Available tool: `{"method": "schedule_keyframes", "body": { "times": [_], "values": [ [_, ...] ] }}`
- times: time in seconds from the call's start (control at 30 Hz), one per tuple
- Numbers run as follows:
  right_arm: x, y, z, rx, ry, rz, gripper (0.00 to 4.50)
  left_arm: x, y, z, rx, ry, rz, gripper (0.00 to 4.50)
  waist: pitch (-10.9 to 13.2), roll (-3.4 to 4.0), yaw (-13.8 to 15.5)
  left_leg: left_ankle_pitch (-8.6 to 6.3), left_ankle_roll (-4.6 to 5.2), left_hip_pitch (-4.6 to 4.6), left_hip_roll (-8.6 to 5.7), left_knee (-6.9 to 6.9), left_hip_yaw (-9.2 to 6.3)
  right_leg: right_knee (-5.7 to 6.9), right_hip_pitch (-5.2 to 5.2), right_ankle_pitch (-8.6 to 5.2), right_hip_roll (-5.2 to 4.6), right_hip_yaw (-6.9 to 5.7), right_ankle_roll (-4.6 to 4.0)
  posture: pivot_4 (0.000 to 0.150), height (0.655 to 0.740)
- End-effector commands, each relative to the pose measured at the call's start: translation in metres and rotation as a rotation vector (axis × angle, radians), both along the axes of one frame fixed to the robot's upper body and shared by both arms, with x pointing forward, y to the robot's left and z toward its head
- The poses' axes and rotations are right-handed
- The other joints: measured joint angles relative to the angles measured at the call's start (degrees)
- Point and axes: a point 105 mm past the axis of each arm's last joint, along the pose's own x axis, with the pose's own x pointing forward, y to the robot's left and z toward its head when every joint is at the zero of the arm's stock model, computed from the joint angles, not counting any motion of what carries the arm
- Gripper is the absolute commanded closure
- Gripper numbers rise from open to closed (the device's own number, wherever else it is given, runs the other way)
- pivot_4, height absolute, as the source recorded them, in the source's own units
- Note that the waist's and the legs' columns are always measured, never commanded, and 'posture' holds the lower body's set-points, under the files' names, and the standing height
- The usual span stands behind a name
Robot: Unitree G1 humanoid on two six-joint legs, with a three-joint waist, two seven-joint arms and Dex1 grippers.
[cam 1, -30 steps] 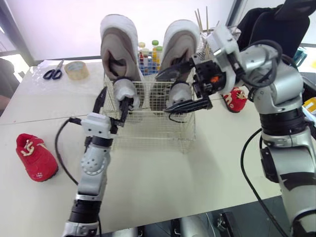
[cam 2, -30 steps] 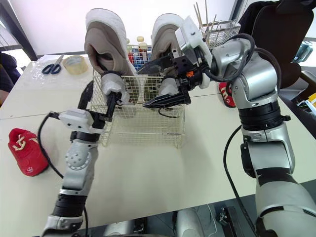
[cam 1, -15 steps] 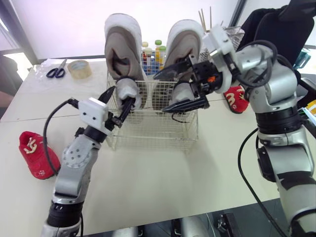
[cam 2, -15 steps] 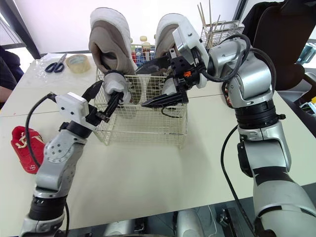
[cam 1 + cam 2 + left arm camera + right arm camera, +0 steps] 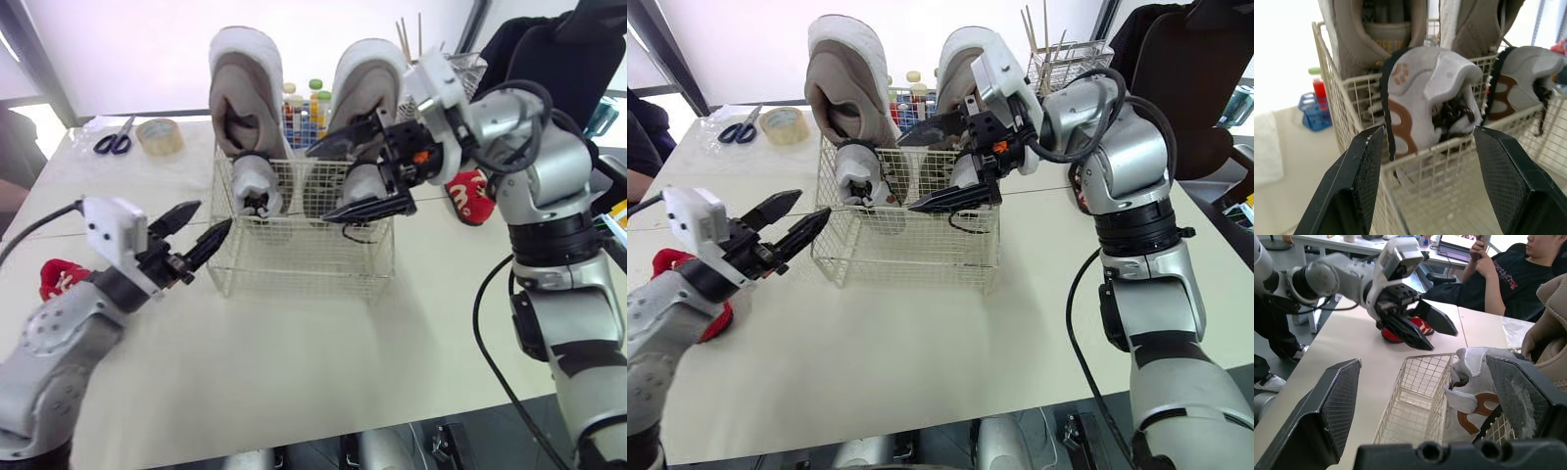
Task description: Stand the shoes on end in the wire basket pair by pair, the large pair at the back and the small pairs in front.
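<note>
The wire basket (image 5: 304, 257) stands mid-table. Two large beige shoes (image 5: 241, 93) (image 5: 364, 83) stand on end at its back. In front of them stand two small grey shoes with brown trim, one at the left (image 5: 254, 185) and one at the right (image 5: 361, 186). My left gripper (image 5: 214, 214) is open and empty, just left of the basket and clear of it. My right gripper (image 5: 319, 184) is open over the basket, its fingers spread above and below the right small shoe. A red small shoe (image 5: 57, 274) lies behind my left arm, another (image 5: 468, 196) lies right of the basket.
Scissors (image 5: 115, 143) and a tape roll (image 5: 159, 137) lie at the back left. Bottles (image 5: 299, 106) stand behind the basket, and a wire holder with sticks (image 5: 462, 67) at the back right. A seated person (image 5: 1508, 269) is beyond the table.
My left gripper has let go of the left small shoe, which now stands in the basket, and has drawn back to the left. The right gripper has stayed put.
</note>
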Motion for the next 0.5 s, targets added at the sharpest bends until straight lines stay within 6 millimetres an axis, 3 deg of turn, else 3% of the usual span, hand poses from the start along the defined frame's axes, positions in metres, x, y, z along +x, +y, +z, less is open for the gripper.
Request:
{"method": "schedule_keyframes", "body": {
  "times": [0.03, 0.27, 0.4, 0.5],
  "values": [
    [-0.003, -0.021, 0.020, 0.056, -0.046, -0.068, 0.00, -0.025, 0.008, 0.021, -0.026, 0.030, -0.109, 1.53, 0.1, 0.06, 0.0, 0.01, -0.03, -0.02, 0.00, 0.00, -0.02, -0.02, 0.00, -0.05, -0.01, 0.00, -0.09, 0.150, 0.7400],
    [0.008, -0.072, 0.060, 0.258, -0.056, -0.358, 0.00, -0.043, 0.009, 0.037, 0.038, 0.087, -0.252, 1.53, 0.2, 0.34, 0.1, 0.11, -0.31, -0.10, -0.17, -0.03, -0.03, -0.12, -0.07, -0.11, -0.22, -0.02, -0.19, 0.150, 0.7400],
    [0.036, -0.119, 0.073, 0.359, -0.112, -0.694, 0.00, -0.039, -0.002, 0.040, 0.052, 0.083, -0.334, 1.53, 0.3, 0.39, 0.1, 0.11, -0.30, -0.11, -0.18, -0.10, -0.01, -0.11, -0.10, -0.12, -0.22, -0.01, -0.23, 0.150, 0.7400],
    [0.055, -0.152, 0.069, 0.373, -0.146, -0.905, 0.00, -0.035, -0.011, 0.042, 0.051, 0.077, -0.383, 1.53, 0.3, 0.42, 0.0, 0.12, -0.30, -0.12, -0.20, -0.10, 0.04, -0.12, -0.12, -0.11, -0.23, 0.01, -0.25, 0.150, 0.7400]
  ]
}}
